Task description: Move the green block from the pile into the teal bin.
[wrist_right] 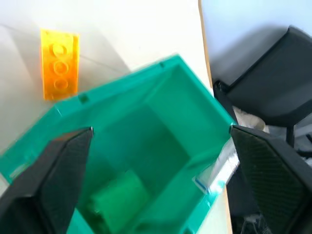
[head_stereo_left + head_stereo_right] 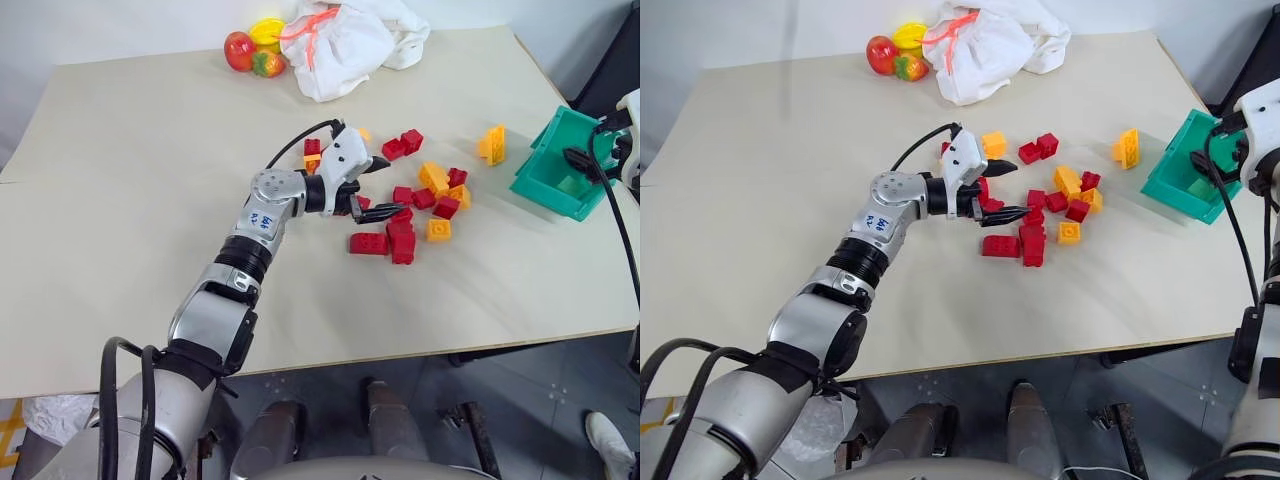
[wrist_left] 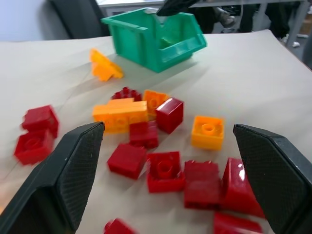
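Green block (image 1: 117,202) lies inside the teal bin (image 1: 122,97), right fingers (image 1: 58,180) spread above; left fingers (image 3: 73,170) spread over the pile (image 2: 420,205).

1. Head stereo pair looks forward and down over the table (image 2: 120,200); both eyes share the pile (image 2: 415,205).
2. Left wrist view sits low, close to the pile, facing the teal bin (image 3: 156,41) at 12 o'clock.
3. Right wrist view looks down into the bin, close.
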Controlling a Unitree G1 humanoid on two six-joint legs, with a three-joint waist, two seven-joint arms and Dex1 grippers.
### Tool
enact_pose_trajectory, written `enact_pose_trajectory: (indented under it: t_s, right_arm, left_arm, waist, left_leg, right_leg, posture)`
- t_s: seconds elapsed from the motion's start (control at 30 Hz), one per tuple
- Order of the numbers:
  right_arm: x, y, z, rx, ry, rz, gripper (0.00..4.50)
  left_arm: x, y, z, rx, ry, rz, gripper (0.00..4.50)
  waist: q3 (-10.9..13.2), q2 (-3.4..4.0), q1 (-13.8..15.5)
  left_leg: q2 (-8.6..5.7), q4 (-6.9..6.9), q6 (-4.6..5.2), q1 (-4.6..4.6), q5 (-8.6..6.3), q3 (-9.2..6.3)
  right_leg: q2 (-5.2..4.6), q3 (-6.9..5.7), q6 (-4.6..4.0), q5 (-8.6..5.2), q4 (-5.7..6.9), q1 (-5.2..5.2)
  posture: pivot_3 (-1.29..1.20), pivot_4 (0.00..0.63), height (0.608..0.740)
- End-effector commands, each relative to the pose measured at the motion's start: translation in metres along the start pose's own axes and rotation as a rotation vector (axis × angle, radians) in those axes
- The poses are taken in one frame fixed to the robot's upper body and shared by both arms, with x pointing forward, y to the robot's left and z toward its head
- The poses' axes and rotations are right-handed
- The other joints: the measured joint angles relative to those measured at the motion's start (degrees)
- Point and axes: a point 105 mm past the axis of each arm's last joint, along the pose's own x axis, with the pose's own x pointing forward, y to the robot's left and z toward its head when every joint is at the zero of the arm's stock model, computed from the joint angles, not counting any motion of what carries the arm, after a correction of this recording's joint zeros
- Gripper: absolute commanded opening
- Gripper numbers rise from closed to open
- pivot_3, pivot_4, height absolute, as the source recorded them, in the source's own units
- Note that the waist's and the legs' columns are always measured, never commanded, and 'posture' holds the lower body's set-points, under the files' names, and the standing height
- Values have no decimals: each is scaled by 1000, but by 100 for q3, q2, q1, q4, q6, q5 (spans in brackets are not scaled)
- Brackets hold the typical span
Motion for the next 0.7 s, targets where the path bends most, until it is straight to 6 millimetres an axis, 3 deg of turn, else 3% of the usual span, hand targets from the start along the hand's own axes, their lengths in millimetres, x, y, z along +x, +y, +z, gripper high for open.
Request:
enact_pose_trajectory:
  t_s: [0.03,0.07,0.2,0.33,0.53,0.7]
  right_arm:
    - [-17,4,16,-16,-90,42,4474]
    - [-21,12,17,-16,-101,75,4474]
    - [-67,92,0,58,-131,450,4474]
    - [-107,131,-30,-26,-147,674,4474]
    - [-123,138,-36,-24,-263,806,4474]
    - [-116,134,-30,-39,-315,800,4474]
  left_arm:
    - [-19,3,3,-21,-67,8,4500]
    - [-24,1,3,-20,-83,0,4500]
    - [-58,-4,-12,-15,-66,13,4500]
    - [-99,-5,-29,-13,-12,69,4500]
    - [-163,-13,-41,-38,59,112,4500]
    - [-197,-24,-46,-104,101,133,4500]
  waist:
    - [-1,1,7]
    - [0,1,8]
    - [-1,2,13]
    - [-1,2,33]
    - [4,5,-3]
    - [6,7,6]
  left_leg:
    - [0,0,1,0,-1,-1]
    - [2,-1,2,1,-1,-4]
    - [7,3,1,-18,-3,-25]
    - [-3,20,7,-17,-7,-27]
    - [15,7,17,98,-4,5]
    - [31,-1,22,159,-12,0]
  right_leg:
    - [0,0,1,0,-1,0]
    - [1,-2,1,1,-2,1]
    - [0,-18,-1,0,-4,-10]
    - [-7,-23,4,3,-5,4]
    - [8,-9,1,44,-79,123]
    - [17,-18,-5,49,-106,198]
  posture:
    - [0,150,740]
    - [0,150,740]
    - [0,150,740]
    - [0,150,740]
    - [0,150,740]
    - [0,150,740]
